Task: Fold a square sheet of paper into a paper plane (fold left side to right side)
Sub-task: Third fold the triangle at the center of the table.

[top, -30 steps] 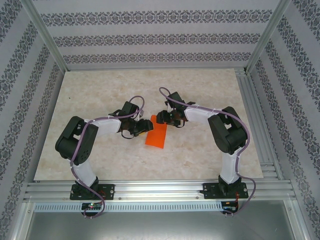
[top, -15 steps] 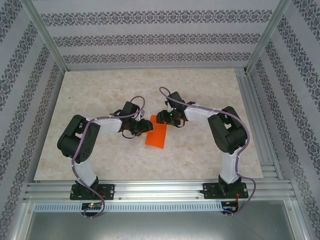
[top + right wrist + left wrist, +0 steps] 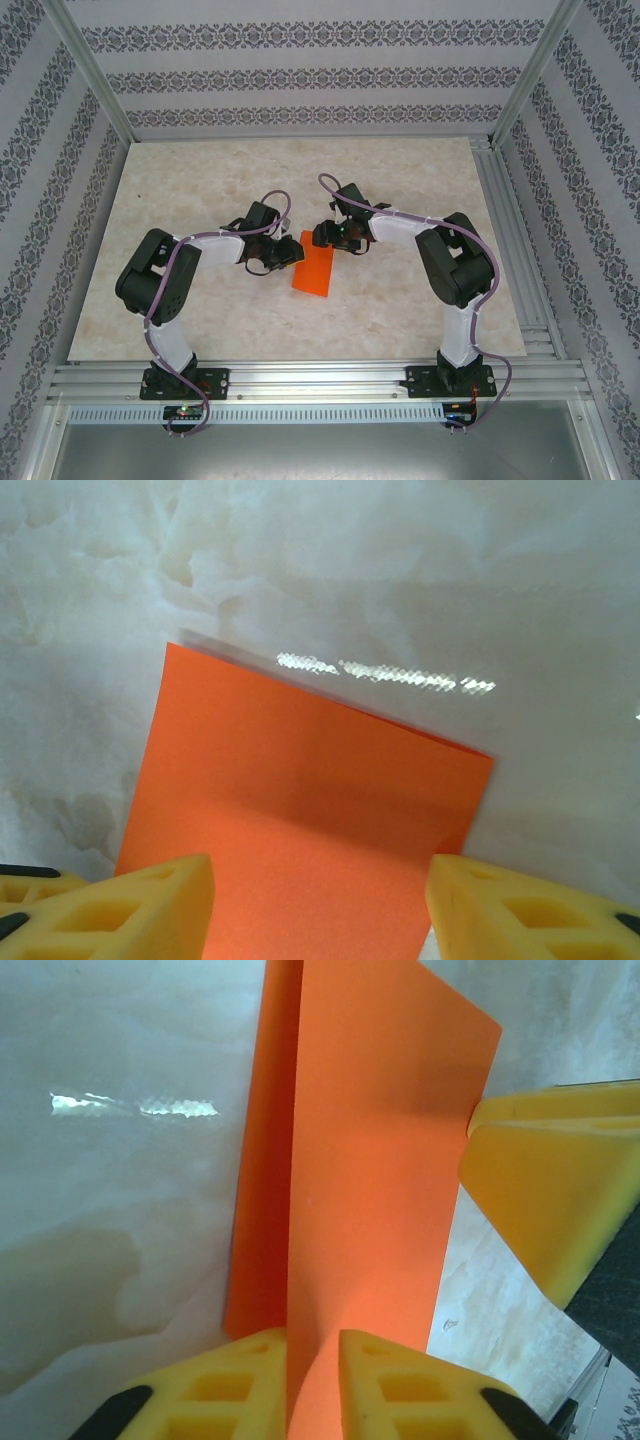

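Where the two arms meet at mid-worktop [image 3: 200,180], the square sheet of paper [image 3: 314,272] lies folded into an orange strip. Left pincer [image 3: 312,1345] narrow, the upper layer rising between its fingers; actual pinch: cannot tell. Right pincer [image 3: 320,865] wide, its fingers spread over the strip's far end, gripping nothing.
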`<state>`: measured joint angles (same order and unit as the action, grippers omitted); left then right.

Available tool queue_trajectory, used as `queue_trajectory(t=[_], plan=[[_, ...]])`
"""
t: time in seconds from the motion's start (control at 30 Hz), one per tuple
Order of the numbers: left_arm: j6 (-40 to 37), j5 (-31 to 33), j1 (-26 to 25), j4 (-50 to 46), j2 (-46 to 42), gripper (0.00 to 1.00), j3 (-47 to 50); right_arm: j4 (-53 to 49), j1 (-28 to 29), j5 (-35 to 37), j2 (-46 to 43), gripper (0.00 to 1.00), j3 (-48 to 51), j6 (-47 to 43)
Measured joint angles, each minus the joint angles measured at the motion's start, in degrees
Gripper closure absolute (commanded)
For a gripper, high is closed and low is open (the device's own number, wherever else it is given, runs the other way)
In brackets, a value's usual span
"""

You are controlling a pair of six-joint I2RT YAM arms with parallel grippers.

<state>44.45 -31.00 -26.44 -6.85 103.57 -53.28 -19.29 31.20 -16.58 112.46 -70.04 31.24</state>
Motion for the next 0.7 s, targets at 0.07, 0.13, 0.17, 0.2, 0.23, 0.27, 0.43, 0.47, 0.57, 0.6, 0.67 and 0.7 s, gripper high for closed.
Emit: queue_trajectory(t=[0.07, 0.13, 0.17, 0.2, 0.23, 0.27, 0.43, 0.47, 0.57, 0.6, 0.67, 0.7], plan=[[0.02, 0.09, -0.13, 0.0, 0.0, 0.83, 0.0, 0.0, -0.2, 0.0, -0.11, 0.37, 0.0, -0.42], [0.02, 0.22, -0.5, 0.0, 0.0, 0.86, 0.0, -0.13, -0.35, 0.11, -0.61, 0.33, 0.04, -1.14], [0.04, 0.33, -0.66, 0.0, 0.0, 0.87, 0.0, -0.22, -0.5, 0.26, -1.09, 0.31, 0.17, -1.44], [0.07, 0.42, -0.92, 0.0, 0.0, 0.88, 0.0, -0.24, -0.61, 0.57, -1.92, 0.28, 0.48, -1.79], [0.09, 0.44, -1.11, 0.02, 0.0, 0.89, 0.0, -0.17, -0.68, 0.9, -3.28, 0.25, 1.14, -2.56], [0.17, 0.46, -1.33, 0.0, 0.0, 0.89, 0.0, -0.2, -0.76, 1.29, -4.61, 0.22, 1.77, -2.91], [2.03, 1.55, -2.27, 0.0, -0.52, 0.93, 0.02, 0.46, -0.9, 2.84, -15.61, 0.02, 7.93, -5.95], [2.51, 1.68, -2.38, 0.0, -0.76, 0.93, 0.02, 0.66, -0.74, 3.17, -17.7, 0.02, 9.38, -6.69], [3.96, 1.79, -2.62, 0.0, -1.68, 0.94, 0.09, 2.05, 1.16, 4.61, -24.9, 0.02, 15.43, -8.94], [4.39, 1.75, -2.64, 0.0, -1.99, 0.94, 0.15, 2.73, 2.36, 5.14, -27.36, 0.02, 17.84, -9.62], [5.27, 1.73, -2.64, 0.02, -2.47, 0.94, 0.17, 4.15, 5.2, 6.05, -31.32, 0.02, 22.16, -10.62], [5.57, 1.7, -2.67, 0.02, -2.62, 0.94, 0.17, 5.16, 7.1, 6.69, -33.22, 0.02, 24.48, -11.23]])
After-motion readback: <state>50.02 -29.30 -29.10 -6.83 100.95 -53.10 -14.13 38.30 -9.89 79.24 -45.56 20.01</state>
